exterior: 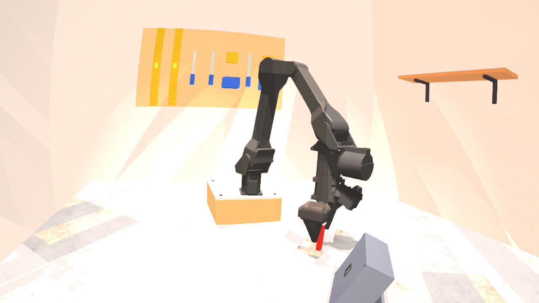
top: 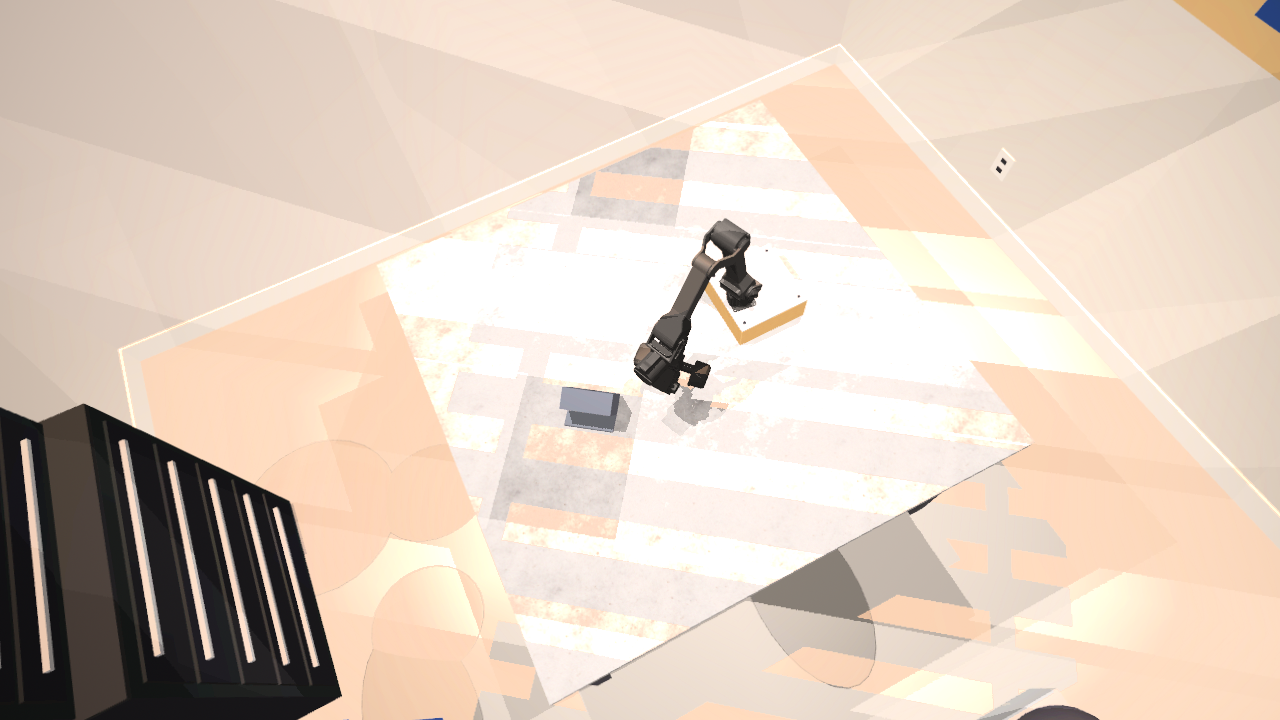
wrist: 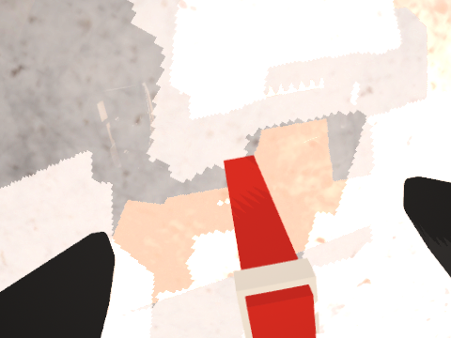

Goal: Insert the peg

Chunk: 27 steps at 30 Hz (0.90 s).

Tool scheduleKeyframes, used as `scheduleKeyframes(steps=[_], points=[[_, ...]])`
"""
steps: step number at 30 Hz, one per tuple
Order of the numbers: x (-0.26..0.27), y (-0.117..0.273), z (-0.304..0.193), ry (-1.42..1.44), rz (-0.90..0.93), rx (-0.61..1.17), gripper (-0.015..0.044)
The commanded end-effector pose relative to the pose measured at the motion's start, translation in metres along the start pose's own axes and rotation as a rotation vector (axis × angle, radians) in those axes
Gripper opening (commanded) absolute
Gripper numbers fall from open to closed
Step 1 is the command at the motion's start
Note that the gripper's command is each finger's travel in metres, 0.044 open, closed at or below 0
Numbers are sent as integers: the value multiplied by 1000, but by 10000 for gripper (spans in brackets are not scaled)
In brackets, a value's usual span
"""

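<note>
- Step in hand, as judged: grasping. The gripper [top: 677,385] [exterior: 321,234] [wrist: 258,220] has its fingers wide apart, astride the peg [exterior: 320,237] [wrist: 263,221], clamping nothing.
- Peg: upright on the counter [top: 805,456] [exterior: 150,263], inward of the panel [top: 590,401] [exterior: 371,259], which stands nearer the top view's left edge.
- Next: centre, close on the flats, lift, then align with the square hole [exterior: 347,270].
- Markings: none legible.

No lettering, label, brand name, number or sign can be read anywhere in the top, exterior or wrist view.
</note>
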State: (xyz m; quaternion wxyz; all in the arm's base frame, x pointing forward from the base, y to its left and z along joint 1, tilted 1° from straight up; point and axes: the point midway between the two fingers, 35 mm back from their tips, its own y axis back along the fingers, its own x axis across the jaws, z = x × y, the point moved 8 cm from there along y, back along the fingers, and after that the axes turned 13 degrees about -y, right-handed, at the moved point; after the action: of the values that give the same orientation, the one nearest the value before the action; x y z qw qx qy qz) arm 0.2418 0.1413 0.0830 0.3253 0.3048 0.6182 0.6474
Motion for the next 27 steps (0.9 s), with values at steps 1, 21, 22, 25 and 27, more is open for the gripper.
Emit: scheduleKeyframes(steps=[1,21,22,25,27], points=[[0,0,0,0,0,-1,387],[0,0,0,0,0,-1,0],[0,1,0,0,0,-1,0],[0,8,1,1,0,-1,0],[0,17,2,1,1,0,0]])
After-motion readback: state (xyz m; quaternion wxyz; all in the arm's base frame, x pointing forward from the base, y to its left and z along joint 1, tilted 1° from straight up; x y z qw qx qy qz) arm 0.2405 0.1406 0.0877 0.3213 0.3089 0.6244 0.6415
